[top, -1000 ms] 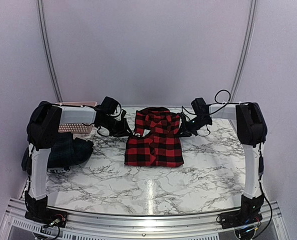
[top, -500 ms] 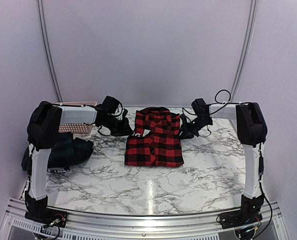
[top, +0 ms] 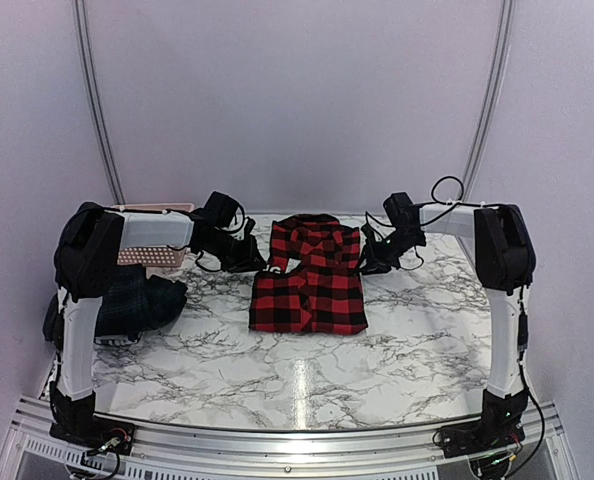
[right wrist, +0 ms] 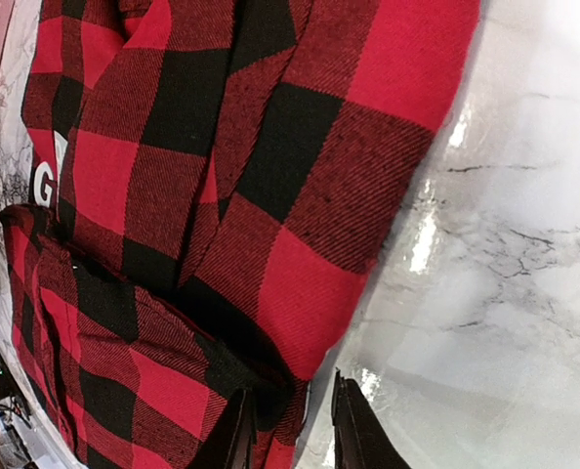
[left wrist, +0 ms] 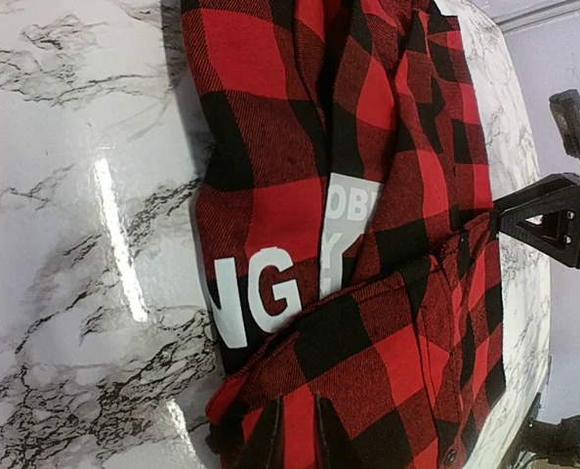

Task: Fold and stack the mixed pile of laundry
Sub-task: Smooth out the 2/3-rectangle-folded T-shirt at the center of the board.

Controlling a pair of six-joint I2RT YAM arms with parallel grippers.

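The red-and-black checked shirt (top: 310, 275) lies partly folded at the table's middle, its white lettering (left wrist: 261, 293) showing in the left wrist view. My left gripper (top: 260, 262) is at the shirt's left edge, slightly open just above the checked cloth (left wrist: 302, 440). My right gripper (top: 367, 262) is at the shirt's right edge. Its jaws stand apart (right wrist: 295, 435), with the shirt's hem lying loose against the left finger (right wrist: 239, 430). A dark green plaid garment (top: 132, 300) is bunched at the table's left edge, behind the left arm.
A pink lattice basket (top: 152, 250) stands at the back left, partly hidden by the left arm. Bare marble table (top: 307, 370) stretches in front of the shirt. Purple walls close in the back and sides.
My right gripper's jaws have parted and let go of the shirt's right edge. My left gripper's jaws have drawn a little closer together above the cloth. The shirt has hardly moved.
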